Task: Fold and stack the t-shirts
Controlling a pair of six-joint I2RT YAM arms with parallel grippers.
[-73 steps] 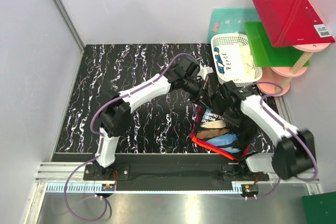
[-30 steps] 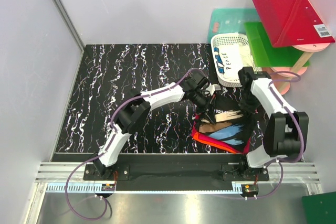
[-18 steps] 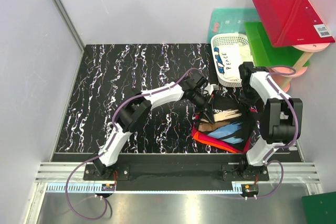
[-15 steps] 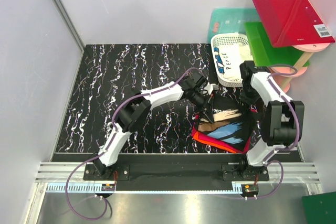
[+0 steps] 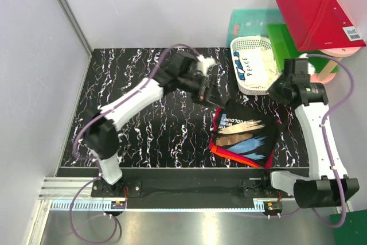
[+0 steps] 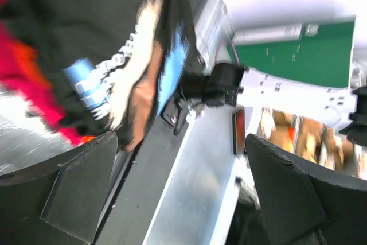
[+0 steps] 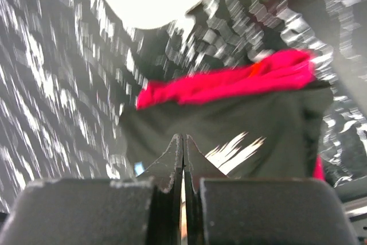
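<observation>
Clear of the folded t-shirt stack [image 5: 243,136].
Left gripper [image 6: 180,142] agape, right gripper [image 7: 183,147] pinched empty; a low sweep could drag it askew.

View is motion-blurred; the left gripper [image 6: 180,164] shows two dark fingers [image 6: 74,187] at the lower corners, set wide apart, with nothing between them; a folded black t-shirt [image 6: 109,21] with cream, blue and brown print fills the upper left; red and orange cloth [image 6: 23,84] lies at its left edge; a metal rail [image 6: 200,187], a white arm link [image 6: 292,93] and a green board [image 6: 298,50] lie beyond.
</observation>
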